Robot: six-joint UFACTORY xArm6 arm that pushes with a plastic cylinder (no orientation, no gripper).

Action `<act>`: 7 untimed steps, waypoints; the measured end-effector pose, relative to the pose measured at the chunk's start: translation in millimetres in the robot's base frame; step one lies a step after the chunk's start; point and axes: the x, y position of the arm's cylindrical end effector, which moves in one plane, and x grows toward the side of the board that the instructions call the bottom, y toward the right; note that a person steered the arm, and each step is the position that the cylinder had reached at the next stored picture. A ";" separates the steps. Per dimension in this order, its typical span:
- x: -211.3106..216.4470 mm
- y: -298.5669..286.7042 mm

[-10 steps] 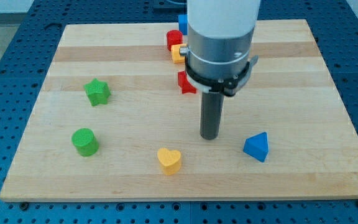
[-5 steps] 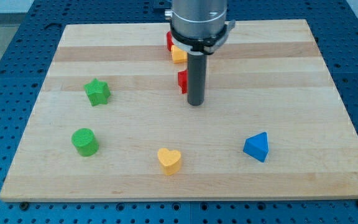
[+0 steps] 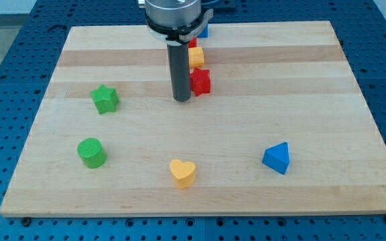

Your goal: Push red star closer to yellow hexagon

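The red star lies on the wooden board just below the yellow hexagon, near the view's top centre. The two blocks are close together, nearly touching. My tip rests on the board just left of the red star and slightly below it, close against its left side. The rod hides part of the star's left edge and part of the hexagon's left side.
A red block and a blue block sit above the hexagon, partly hidden by the arm. A green star and green cylinder lie at left. A yellow heart and blue pyramid lie near the bottom.
My tip has moved from the board's lower middle up and to the left, passing from the red star's right side to its left. The red star has shifted slightly.
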 end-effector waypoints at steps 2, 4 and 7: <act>2.3 2.5; -1.7 17.9; -30.2 18.3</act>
